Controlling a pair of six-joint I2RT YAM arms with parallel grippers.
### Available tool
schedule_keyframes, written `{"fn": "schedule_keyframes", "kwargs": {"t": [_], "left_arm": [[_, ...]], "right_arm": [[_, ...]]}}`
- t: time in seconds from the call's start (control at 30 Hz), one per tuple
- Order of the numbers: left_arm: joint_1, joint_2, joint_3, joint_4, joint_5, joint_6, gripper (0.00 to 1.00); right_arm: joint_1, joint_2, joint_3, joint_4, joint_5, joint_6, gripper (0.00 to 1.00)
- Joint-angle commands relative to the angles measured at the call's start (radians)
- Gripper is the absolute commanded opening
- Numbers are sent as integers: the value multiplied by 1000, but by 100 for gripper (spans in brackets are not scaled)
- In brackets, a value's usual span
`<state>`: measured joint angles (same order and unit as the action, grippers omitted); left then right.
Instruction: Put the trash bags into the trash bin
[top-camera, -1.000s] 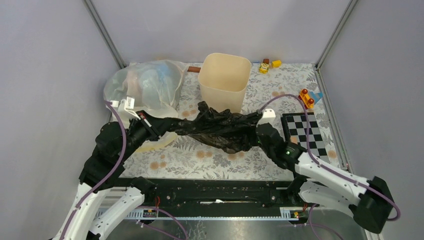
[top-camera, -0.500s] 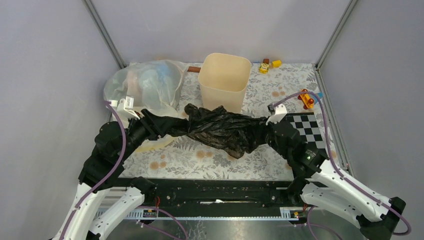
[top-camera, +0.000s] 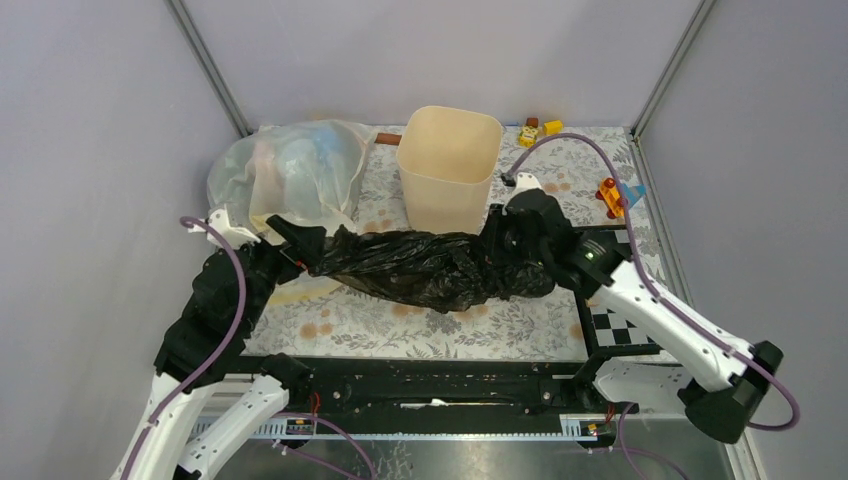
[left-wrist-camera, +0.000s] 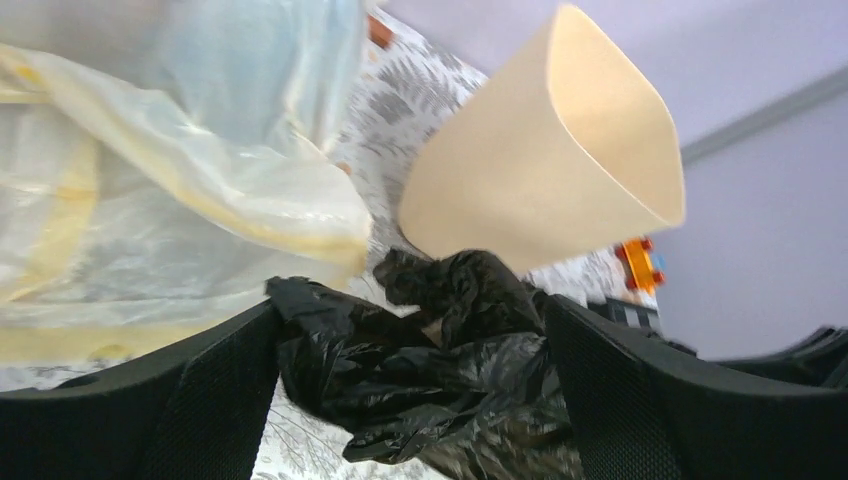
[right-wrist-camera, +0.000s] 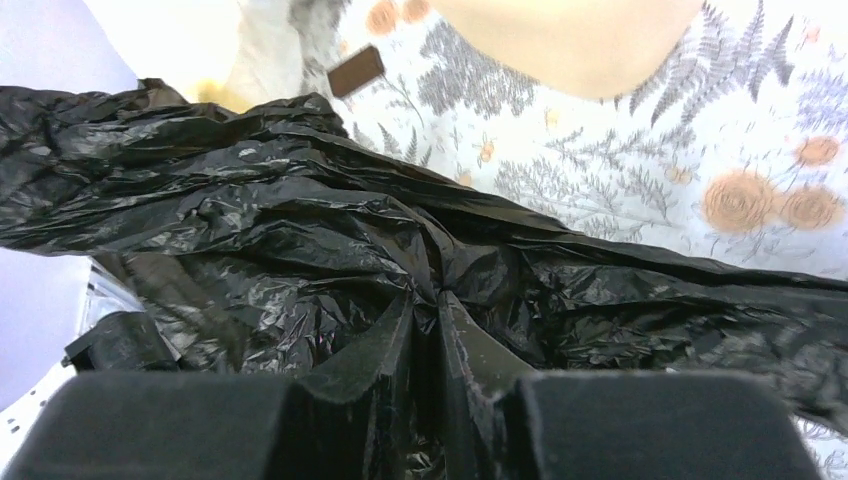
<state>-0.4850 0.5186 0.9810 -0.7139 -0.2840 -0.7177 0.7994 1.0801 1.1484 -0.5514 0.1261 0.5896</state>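
Note:
The black trash bag (top-camera: 420, 268) hangs crumpled above the flowered table just in front of the cream trash bin (top-camera: 449, 165), which stands upright and open. My left gripper (top-camera: 300, 248) is open at the bag's left end. In the left wrist view the bag (left-wrist-camera: 440, 360) lies loose between the wide-spread fingers (left-wrist-camera: 200, 390), with the bin (left-wrist-camera: 540, 170) beyond. My right gripper (top-camera: 505, 245) is shut on the bag's right end, close to the bin's right front corner. The right wrist view shows its jaws (right-wrist-camera: 428, 300) pinching a fold of the film (right-wrist-camera: 300, 220).
A translucent whitish-yellow bulging bag (top-camera: 285, 170) sits left of the bin, close to my left gripper. A checkerboard (top-camera: 610, 325) lies partly under my right arm. Small toys (top-camera: 538, 130) and an orange toy (top-camera: 610, 192) sit at the back right. Grey walls close in both sides.
My left gripper has opened and let go of the bag's left end. My right arm has carried the bag's right end back towards the bin, bunching the bag.

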Motion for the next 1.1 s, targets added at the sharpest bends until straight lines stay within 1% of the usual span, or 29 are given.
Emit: {"fn": "schedule_keyframes", "kwargs": {"t": [0.0,0.07,0.13,0.2,0.23,0.27,0.3,0.33,0.37,0.4,0.47,0.57,0.6,0.67,0.73,0.8,0.87,0.97,1.0,1.07], "left_arm": [[3,-22,19,-65,-256,-52,99],[5,-18,26,-101,-312,-67,99],[3,-12,26,-122,-339,-76,99],[4,-11,15,-114,-318,-65,99],[3,-12,4,-92,-278,-41,99],[3,-14,-15,-38,-176,22,99],[3,-16,-40,31,-26,93,99],[4,-14,-69,90,123,145,97],[5,-7,-94,139,246,155,94],[4,15,-117,171,352,146,92],[4,54,-151,220,505,104,89],[1,85,-244,335,670,-3,86],[-4,83,-285,382,703,-42,85],[-32,68,-360,465,718,-104,83],[-88,54,-406,499,673,-139,83],[-156,48,-429,511,603,-163,83],[-222,54,-460,565,574,-210,84],[-301,79,-576,793,583,-373,84],[-335,91,-603,860,566,-415,84],[-423,120,-621,915,468,-459,85]], "right_arm": [[-53,108,51,-63,-95,44,19],[-92,158,41,-61,-120,59,17],[-140,197,15,-41,-182,70,17],[-206,221,-36,23,-271,83,15],[-227,227,-67,69,-305,98,15],[-249,234,-92,107,-331,110,19],[-265,243,-109,136,-353,117,26],[-277,256,-116,167,-372,123,30],[-286,269,-118,179,-382,128,32],[-294,280,-116,193,-381,136,34],[-312,302,-117,222,-387,171,37],[-324,328,-124,280,-415,200,46],[-324,331,-125,293,-425,193,48],[-324,329,-123,304,-446,150,52],[-326,317,-128,304,-452,98,55],[-324,299,-141,301,-445,59,56],[-325,289,-152,282,-440,35,54],[-326,286,-165,259,-443,4,46],[-324,284,-171,256,-444,-1,44],[-324,276,-186,255,-442,-9,39]]}}
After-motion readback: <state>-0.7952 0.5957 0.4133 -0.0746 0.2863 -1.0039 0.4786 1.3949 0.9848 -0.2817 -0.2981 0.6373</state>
